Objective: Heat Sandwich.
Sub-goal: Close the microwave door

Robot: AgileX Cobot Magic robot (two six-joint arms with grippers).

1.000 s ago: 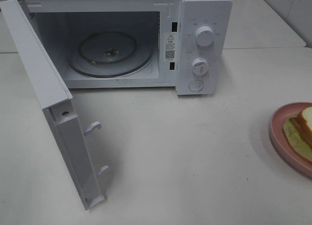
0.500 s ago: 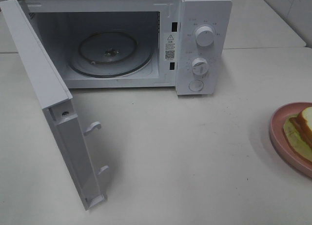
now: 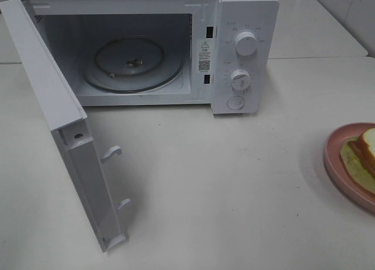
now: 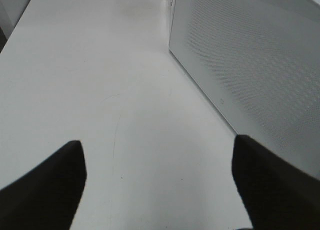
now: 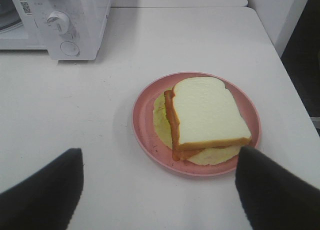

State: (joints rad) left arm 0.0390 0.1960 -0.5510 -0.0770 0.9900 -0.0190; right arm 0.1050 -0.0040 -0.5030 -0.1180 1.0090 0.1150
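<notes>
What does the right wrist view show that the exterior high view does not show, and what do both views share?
Only the right wrist view shows the whole sandwich and the full pink plate, with the open right gripper holding nothing.

Only the exterior high view shows the open microwave door and the glass turntable inside.

Both show the microwave, its knobs, the plate with the sandwich, and the white table.

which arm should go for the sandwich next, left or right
Right, probably. The right gripper hangs open just short of the sandwich on the pink plate. The left gripper faces bare table beside the open microwave door, far from it.
</notes>
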